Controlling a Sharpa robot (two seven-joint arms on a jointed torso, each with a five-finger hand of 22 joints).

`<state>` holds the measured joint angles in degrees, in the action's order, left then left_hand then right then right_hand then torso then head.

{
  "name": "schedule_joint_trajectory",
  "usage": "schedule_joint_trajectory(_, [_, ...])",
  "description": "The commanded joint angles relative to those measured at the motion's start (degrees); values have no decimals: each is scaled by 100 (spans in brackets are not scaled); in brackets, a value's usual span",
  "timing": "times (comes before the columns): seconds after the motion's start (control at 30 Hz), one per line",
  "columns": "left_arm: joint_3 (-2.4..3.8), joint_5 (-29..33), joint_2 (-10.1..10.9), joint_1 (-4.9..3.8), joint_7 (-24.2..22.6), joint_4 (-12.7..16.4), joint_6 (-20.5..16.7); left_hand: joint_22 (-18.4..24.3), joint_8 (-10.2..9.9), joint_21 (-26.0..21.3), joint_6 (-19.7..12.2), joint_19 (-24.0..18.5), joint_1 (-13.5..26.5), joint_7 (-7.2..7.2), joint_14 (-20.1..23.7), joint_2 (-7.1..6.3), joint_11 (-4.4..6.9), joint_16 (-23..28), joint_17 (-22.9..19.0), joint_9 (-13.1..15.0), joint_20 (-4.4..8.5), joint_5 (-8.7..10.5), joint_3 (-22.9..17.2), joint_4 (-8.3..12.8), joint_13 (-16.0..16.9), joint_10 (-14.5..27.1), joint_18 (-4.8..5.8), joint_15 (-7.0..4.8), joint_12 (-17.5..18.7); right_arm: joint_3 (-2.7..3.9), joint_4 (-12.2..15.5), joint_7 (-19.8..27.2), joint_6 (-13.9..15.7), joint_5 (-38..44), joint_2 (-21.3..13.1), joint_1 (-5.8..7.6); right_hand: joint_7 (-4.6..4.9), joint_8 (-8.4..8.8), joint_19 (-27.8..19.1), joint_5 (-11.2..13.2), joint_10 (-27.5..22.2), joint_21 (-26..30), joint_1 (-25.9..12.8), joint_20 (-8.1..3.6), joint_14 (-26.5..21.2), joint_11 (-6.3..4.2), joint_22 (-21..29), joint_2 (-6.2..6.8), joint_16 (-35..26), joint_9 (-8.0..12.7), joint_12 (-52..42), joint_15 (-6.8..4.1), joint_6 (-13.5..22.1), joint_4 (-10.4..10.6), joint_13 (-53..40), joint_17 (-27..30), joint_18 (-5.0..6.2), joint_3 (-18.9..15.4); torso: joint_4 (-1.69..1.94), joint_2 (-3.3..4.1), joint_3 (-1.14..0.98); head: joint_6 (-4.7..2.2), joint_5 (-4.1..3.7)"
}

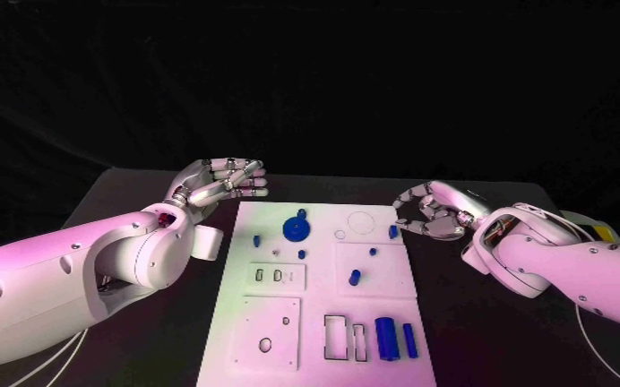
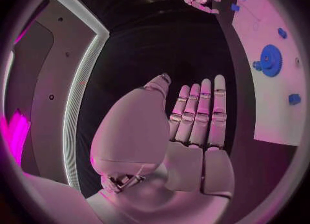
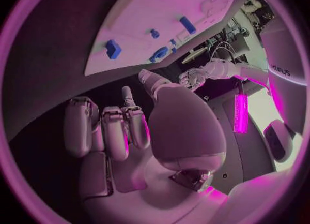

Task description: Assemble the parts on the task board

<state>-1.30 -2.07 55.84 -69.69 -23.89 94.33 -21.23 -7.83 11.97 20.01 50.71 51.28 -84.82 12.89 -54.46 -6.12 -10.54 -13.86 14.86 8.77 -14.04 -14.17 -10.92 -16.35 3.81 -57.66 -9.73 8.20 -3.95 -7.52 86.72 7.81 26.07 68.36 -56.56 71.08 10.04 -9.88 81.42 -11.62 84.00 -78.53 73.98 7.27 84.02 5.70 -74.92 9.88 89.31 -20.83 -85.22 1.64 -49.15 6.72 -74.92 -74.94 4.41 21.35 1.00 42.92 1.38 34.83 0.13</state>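
Both hands are empty right now: the right hand (image 1: 437, 210) has its fingers loosely curled, apart and holding nothing, just off the right edge of the white task board (image 1: 388, 266), and the left hand (image 1: 222, 181) is flat, fingers straight, off the far-left corner. Closest part looks like the little blue peg (image 1: 392, 232) by the right edge, so I'd guess right goes first. Glossy blue plastic gear (image 1: 296, 227) lies flat farther left; two blue cylinders (image 1: 385, 338) lie lengthwise near the front edge.
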Motion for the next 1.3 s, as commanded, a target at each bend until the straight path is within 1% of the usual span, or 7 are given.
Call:
schedule_joint_trajectory(0.03, [5,9,-6,-4,-61,-1,112,-2,-29,28,1,2,-10,16,-8,-44,3,24,5,-8,4,35,-47,1,-7,48,-67,1,21,-1,-94,202,-258,-127,-3,-43,23,-10,-14,25,75,2,55,-12,559,-32,-280,13,34,2,7,-45,2,-34,-912,-1325,-95,16,-20,6,-36,7,3])
schedule_joint_trajectory(0.2, [4,9,-17,-2,-65,-12,124,-1,-29,28,1,-1,-20,10,-9,-45,5,24,8,-8,4,33,-51,6,-6,48,-67,0,20,-3,-275,157,-292,-135,37,-138,34,13,-19,44,64,11,66,-8,557,-22,-273,13,33,10,18,-38,31,-52,-899,-1318,-93,31,-3,-2,-22,22,-11])
schedule_joint_trajectory(0.4, [4,9,-23,-1,-68,-24,130,-1,-29,27,1,-3,-26,9,-10,-45,7,24,10,-8,3,33,-54,9,-6,48,-67,0,19,-7,-493,204,-372,-145,169,-217,64,90,-26,114,33,22,94,10,555,6,-271,65,31,39,47,-14,138,-122,-869,-1310,-92,43,-13,1,-25,34,13])
schedule_joint_trajectory(0.57, [4,9,-23,0,-70,-25,131,-1,-29,27,1,-3,-26,9,-10,-45,7,24,10,-8,3,33,-54,9,-6,48,-67,0,19,-10,-603,174,-364,-125,259,-266,73,111,-24,145,26,21,99,16,558,14,-276,80,34,46,54,-6,166,-144,-861,-1323,-93,44,-8,0,-12,42,5])
schedule_joint_trajectory(0.7, [4,9,-18,0,-71,-23,128,-1,-29,27,1,-3,-26,9,-10,-45,7,24,10,-8,3,33,-54,9,-6,48,-67,0,19,-11,-685,141,-328,-118,341,-311,74,114,-2,151,34,-8,97,17,559,16,-307,81,34,47,46,-4,170,-146,-870,-1326,-102,44,-15,3,-14,40,13])
schedule_joint_trajectory(1.0, [4,9,-7,0,-66,-21,123,-1,-29,27,1,-3,-26,9,-10,-45,7,24,10,-8,3,33,-54,9,-6,48,-67,0,19,-12,-779,110,-315,-129,472,-403,74,106,-2,160,45,-7,86,21,558,17,-307,72,34,43,36,-1,151,-143,-882,-1325,-101,47,-2,3,-10,52,0])
schedule_joint_trajectory(1.3, [4,9,-2,-1,-64,-20,121,1,-31,27,0,-12,-36,7,-10,-51,8,28,17,-9,2,34,-61,12,-5,50,-66,-1,17,-13,-810,70,-276,-155,535,-431,30,-12,43,169,120,-56,26,14,569,-17,-369,-8,43,-4,-29,-23,-94,-144,-958,-1372,-113,102,-15,-2,-16,35,4])
